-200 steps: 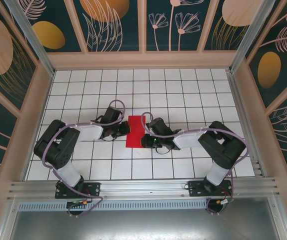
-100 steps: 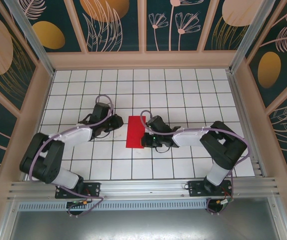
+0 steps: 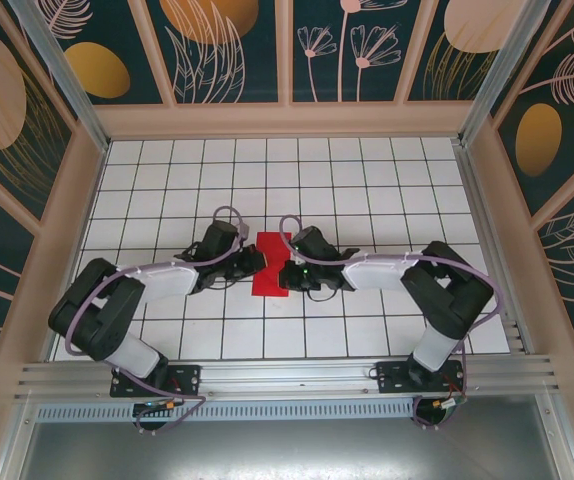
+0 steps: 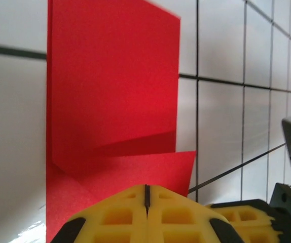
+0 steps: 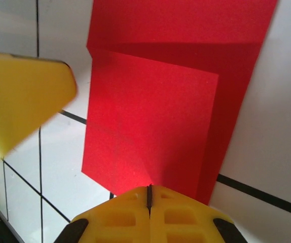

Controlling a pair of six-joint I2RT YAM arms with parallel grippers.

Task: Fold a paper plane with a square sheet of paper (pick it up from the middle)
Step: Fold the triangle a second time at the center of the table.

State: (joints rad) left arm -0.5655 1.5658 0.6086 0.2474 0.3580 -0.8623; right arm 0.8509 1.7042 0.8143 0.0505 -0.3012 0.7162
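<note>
Fingers [image 4: 120, 215] on the left gripper [image 4: 146, 191] are pressed tight together, with no gap between them. Right at their tips lies the square sheet of paper [image 4: 112, 86]. It is bright red and it is not flat any more. Most of it stretches away in front of the fingers, and a small pointed flap of it sticks up just at the tips. I cannot tell if these fingers pinch that flap or only push down on it. My guess is that they are lifting this side to help fold the paper.

On the right gripper [image 5: 149, 190] the fingers are closed tight too. A top layer of the paper [image 5: 160, 116] runs straight into their tips. It sits a little above the layer under it and throws a dark shadow there, so I think these fingers are pinching it and lifting it over to make a fold. Off to the left of these fingers, beside the paper's edge, one yellow finger of the other arm shows, big and blurry.

From above, the two grippers come at the red paper [image 3: 270, 262] from both sides, the left one [image 3: 257, 262] touching one edge and the right one [image 3: 284, 272] touching the other. The paper lies between them on the white table [image 3: 367, 180], near its middle. Two helpers make sense here: thin paper bends and slips, so it helps to have a gripper on each side. The paper looks like a narrow strip with flaps, not a pointed plane yet, so I think the folding is only partly done.
</note>
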